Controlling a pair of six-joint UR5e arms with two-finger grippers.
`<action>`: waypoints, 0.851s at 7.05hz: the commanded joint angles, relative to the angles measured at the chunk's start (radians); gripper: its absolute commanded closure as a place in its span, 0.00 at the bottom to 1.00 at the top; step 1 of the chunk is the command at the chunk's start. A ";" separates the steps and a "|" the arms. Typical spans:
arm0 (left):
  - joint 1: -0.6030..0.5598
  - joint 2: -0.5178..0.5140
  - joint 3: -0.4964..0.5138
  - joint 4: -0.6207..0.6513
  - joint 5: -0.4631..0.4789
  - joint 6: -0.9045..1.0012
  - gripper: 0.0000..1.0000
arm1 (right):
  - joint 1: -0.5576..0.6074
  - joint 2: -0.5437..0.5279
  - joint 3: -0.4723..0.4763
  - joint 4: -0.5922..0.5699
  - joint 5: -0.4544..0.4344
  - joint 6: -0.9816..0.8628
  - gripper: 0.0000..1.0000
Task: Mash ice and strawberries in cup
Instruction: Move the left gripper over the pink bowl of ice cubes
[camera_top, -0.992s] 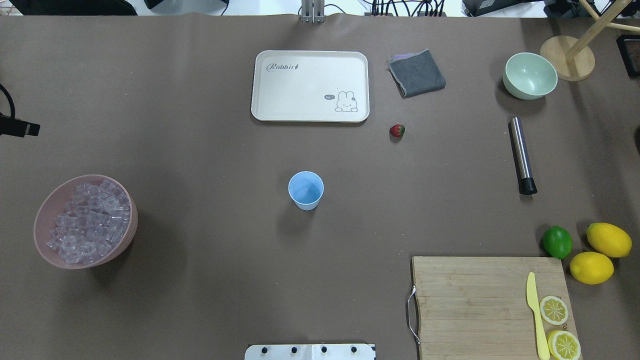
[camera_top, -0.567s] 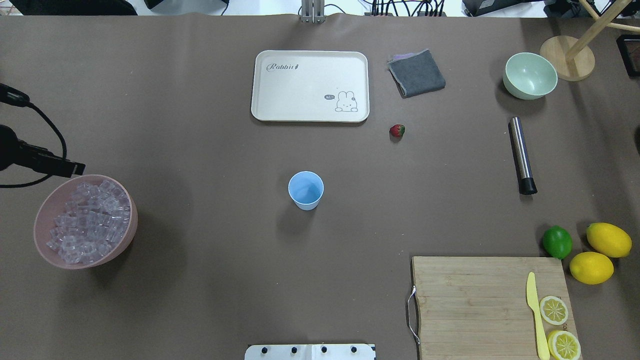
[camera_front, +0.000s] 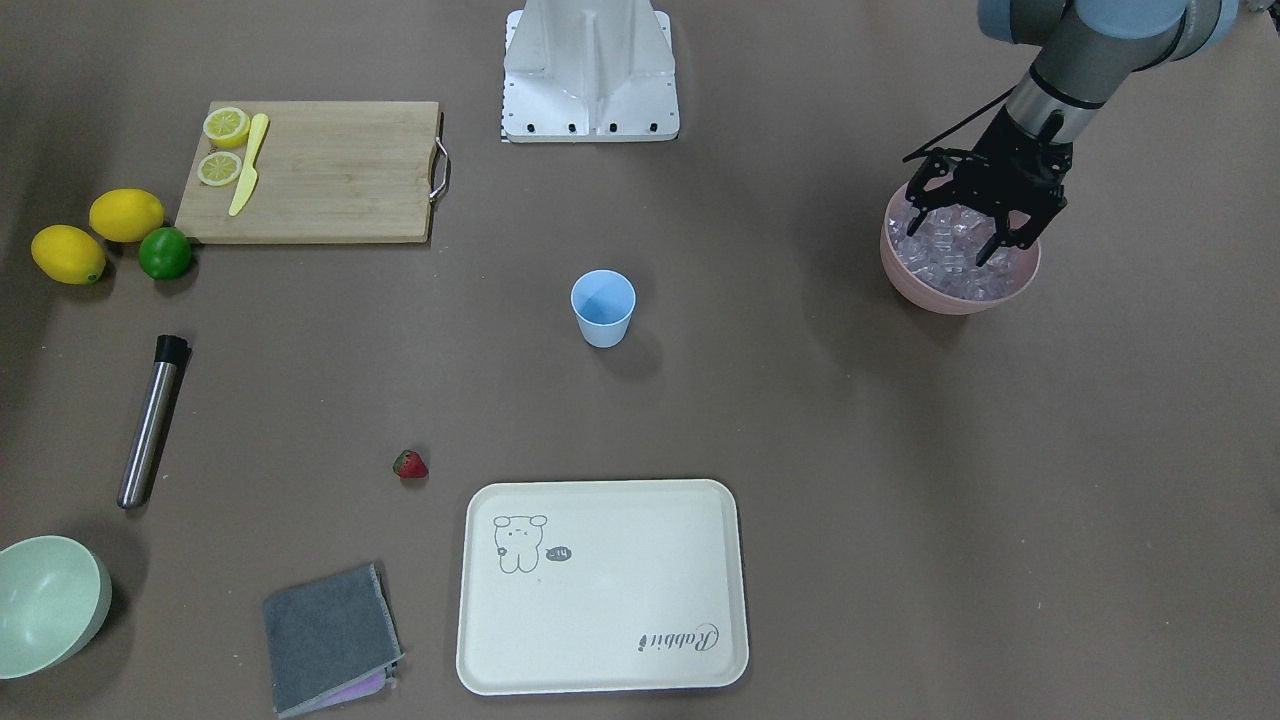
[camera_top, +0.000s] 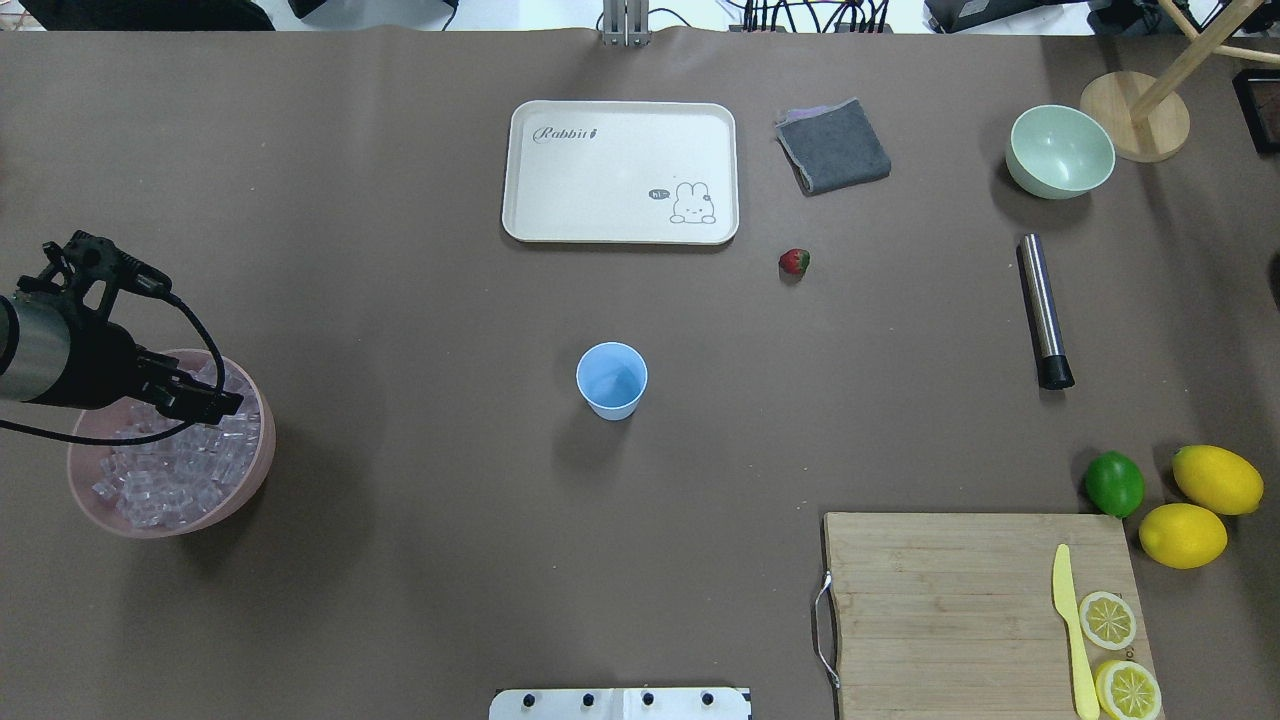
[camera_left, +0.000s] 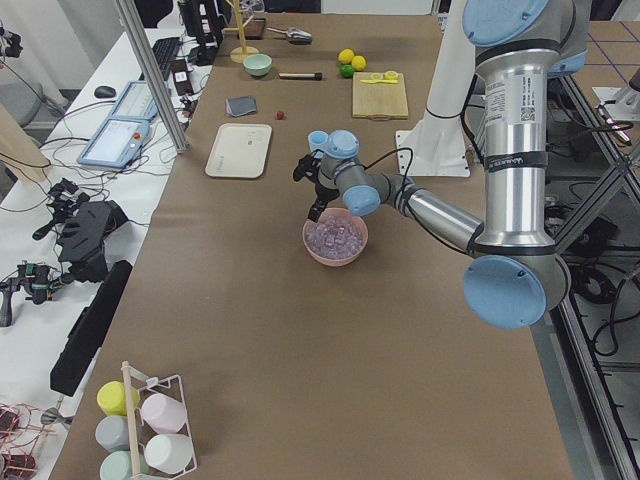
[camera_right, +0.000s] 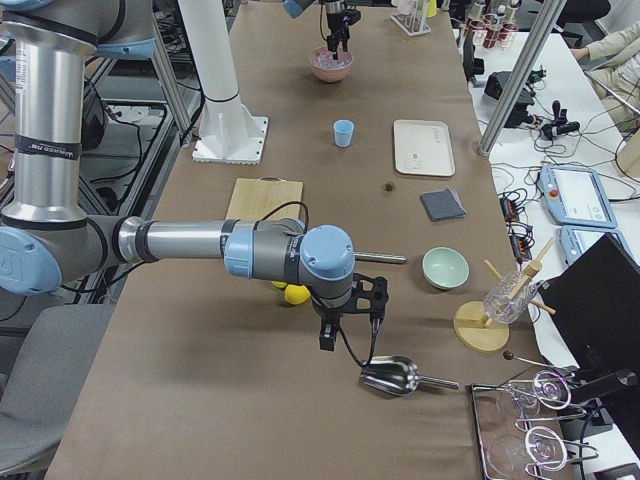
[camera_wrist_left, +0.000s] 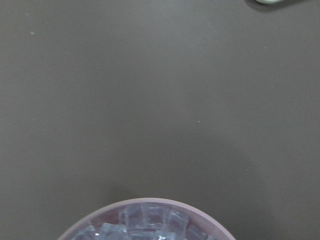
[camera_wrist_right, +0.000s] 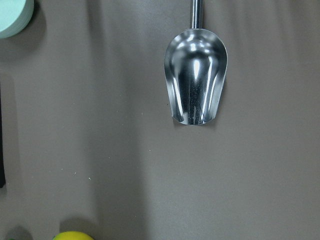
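Note:
The ice (camera_front: 962, 258) fills a pink bowl (camera_front: 905, 275) at the table's left end; it also shows in the overhead view (camera_top: 165, 475) and the left wrist view (camera_wrist_left: 145, 220). My left gripper (camera_front: 950, 245) is open, fingers spread just over the ice, holding nothing; it shows in the overhead view (camera_top: 205, 400) too. The light-blue cup (camera_top: 612, 380) stands upright at the table's middle. The red strawberry (camera_top: 794, 262) lies beyond it to the right. My right gripper (camera_right: 345, 322) hangs above a metal scoop (camera_wrist_right: 196, 90); it is open.
A cream tray (camera_top: 620, 172), grey cloth (camera_top: 833, 146) and pale green bowl (camera_top: 1060, 152) lie at the far side. A steel muddler (camera_top: 1043, 310) lies on the right. A cutting board (camera_top: 985, 610) with knife and lemon halves, a lime and two lemons sit near right.
My left arm has come in from the left edge and its gripper now hangs over the pink bowl of ice. Nothing else has moved.

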 joint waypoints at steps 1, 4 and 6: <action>0.006 -0.007 0.026 -0.002 -0.003 0.043 0.15 | 0.000 -0.003 -0.001 0.000 0.000 0.001 0.00; 0.012 -0.074 0.105 -0.002 -0.004 0.043 0.15 | 0.000 -0.002 -0.003 0.000 0.000 0.001 0.00; 0.012 -0.064 0.102 -0.004 -0.005 0.081 0.15 | 0.000 -0.003 0.005 0.000 0.000 0.013 0.00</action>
